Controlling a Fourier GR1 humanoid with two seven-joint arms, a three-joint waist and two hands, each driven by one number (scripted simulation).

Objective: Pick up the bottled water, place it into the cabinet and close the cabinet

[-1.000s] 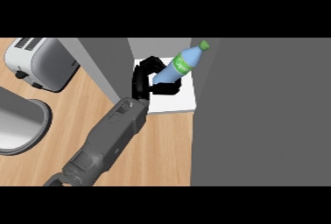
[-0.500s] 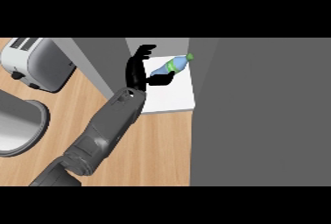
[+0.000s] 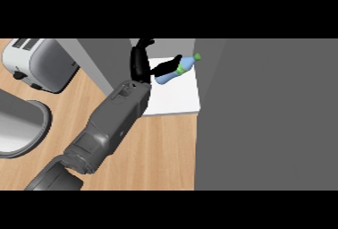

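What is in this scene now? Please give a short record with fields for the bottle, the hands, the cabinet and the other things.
bottle: bottled water, tilted over the white shelf, green cap toward the right
hand: left hand, fingers straight, thumb reaching to the bottle
other hand: right hand, not in view
cabinet: cabinet, open
other things: toaster and grey round vessel on the wooden counter

A wooden counter (image 3: 165,152) carries a toaster (image 3: 40,62) at far left, a grey round pan (image 3: 16,129) nearer, and the cabinet (image 3: 264,112).
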